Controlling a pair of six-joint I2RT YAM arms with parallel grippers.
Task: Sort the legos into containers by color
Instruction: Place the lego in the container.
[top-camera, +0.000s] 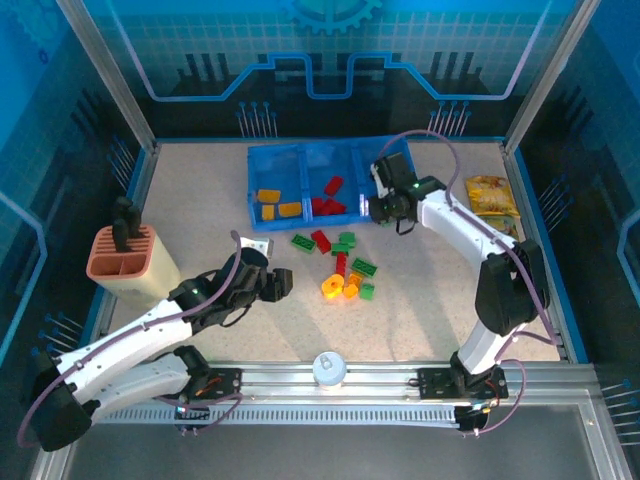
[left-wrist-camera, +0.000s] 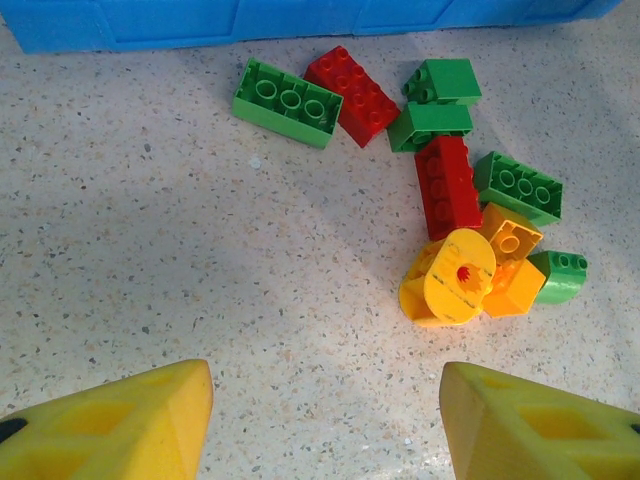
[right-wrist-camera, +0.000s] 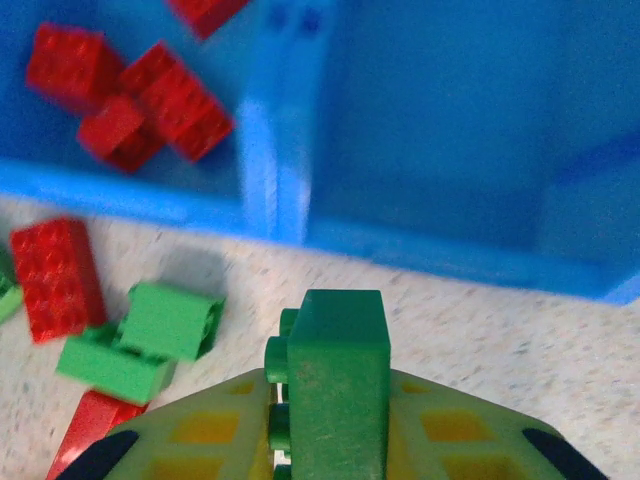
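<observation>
Robot lab cell: aluminium frame (top-camera: 110, 75), blue printed panels (top-camera: 330, 50), speckled tabletop (top-camera: 200, 200)

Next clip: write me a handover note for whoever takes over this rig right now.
Left pincer: open, empty, over the bare table near the loose pile.
Right pincer: shut on a green brick, at the tray's front edge by the right compartment.
Done: yellow bricks lie in the left compartment, red bricks in the middle one.
Left: no green seen in the right compartment yet. Drop the held brick there, then sort the pile's green, red and yellow pieces.
</observation>
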